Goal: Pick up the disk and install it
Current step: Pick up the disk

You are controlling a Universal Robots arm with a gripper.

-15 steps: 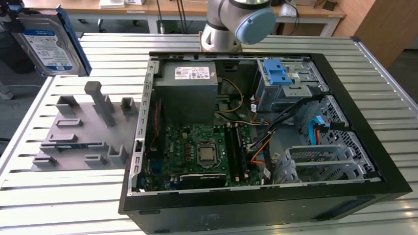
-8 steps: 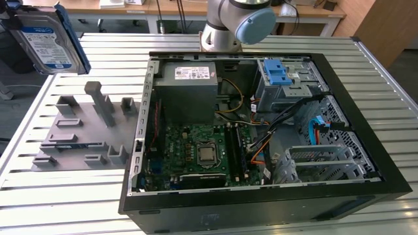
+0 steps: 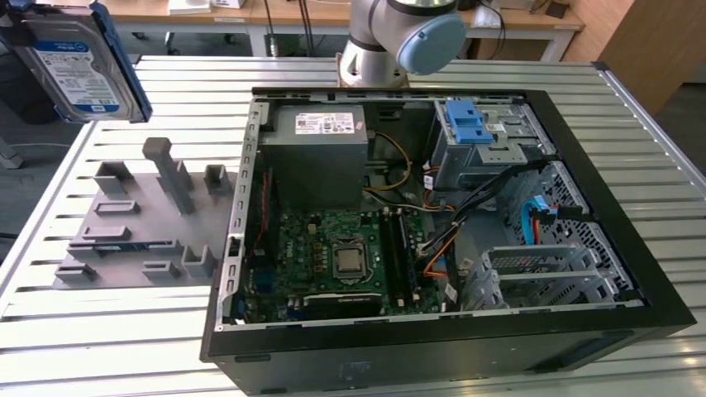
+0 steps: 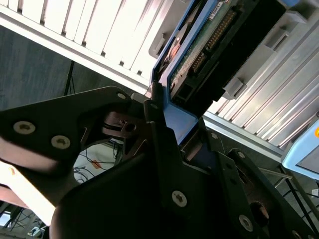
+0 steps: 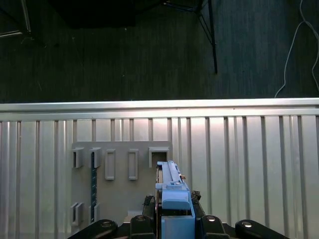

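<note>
The gripper [image 5: 174, 223] clamps the disk [image 3: 83, 70] by one blue-railed edge, lifted in free air, with the grey rack [image 5: 117, 186] below it and the case [image 3: 441, 223] well apart.

One disk [image 3: 79, 70]. One open computer case [image 3: 441, 357] on one slatted bench [image 3: 111, 347]. Inside the case: one grey power-supply box [image 3: 320, 157], one blue latch piece [image 3: 468, 126], one motherboard [image 3: 331, 256]. Beside the case, on the exterior view's left: one grey holder plate [image 3: 144, 230].
</note>
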